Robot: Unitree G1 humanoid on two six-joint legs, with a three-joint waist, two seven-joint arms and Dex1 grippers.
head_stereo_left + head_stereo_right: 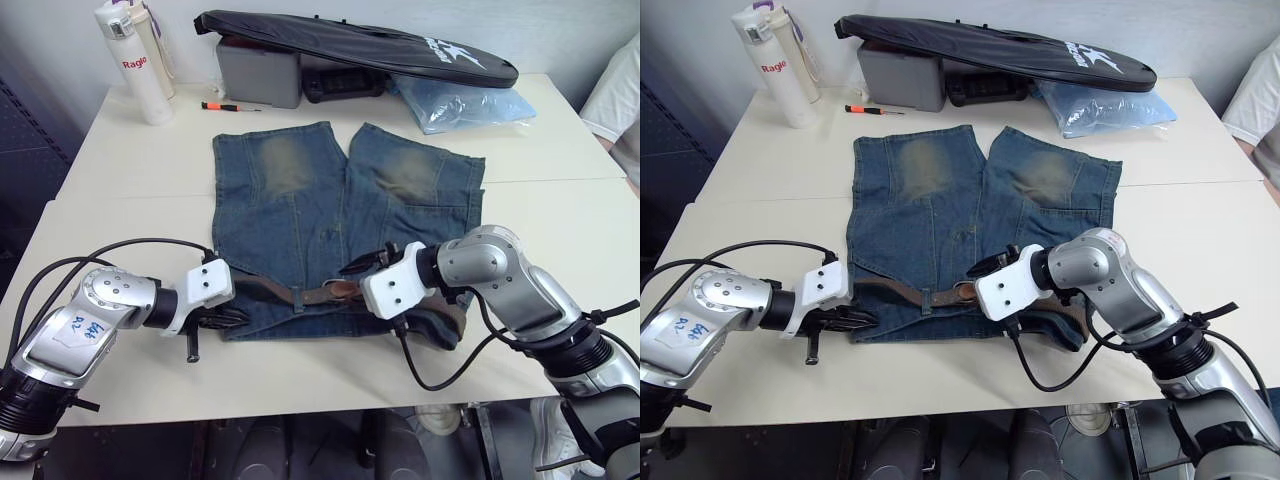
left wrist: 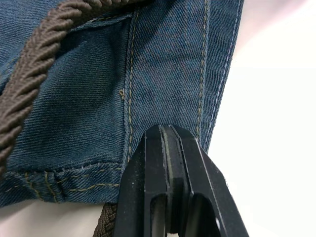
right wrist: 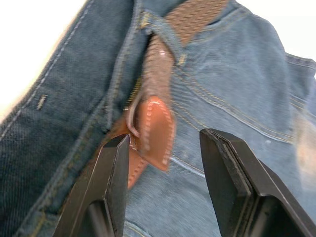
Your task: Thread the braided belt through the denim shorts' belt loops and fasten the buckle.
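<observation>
Belt (image 1: 300,294) lies along the shorts' (image 1: 330,215) waistband on the pale surface (image 1: 130,160). Right pincer (image 3: 165,148) is partly open around its leather tip; left pincer (image 2: 170,148) is pressed closed at the shorts' corner.

A white bottle (image 1: 128,62) with red lettering stands upright near the bench's (image 1: 560,250) far left corner. Just beside it, toward the middle, a small orange-handled screwdriver (image 1: 228,106) lies flat. Along the far edge a long black bag (image 1: 360,47) rests tilted on a grey box (image 1: 258,72). A crumpled blue plastic bag (image 1: 455,103) lies beneath its right end.
</observation>
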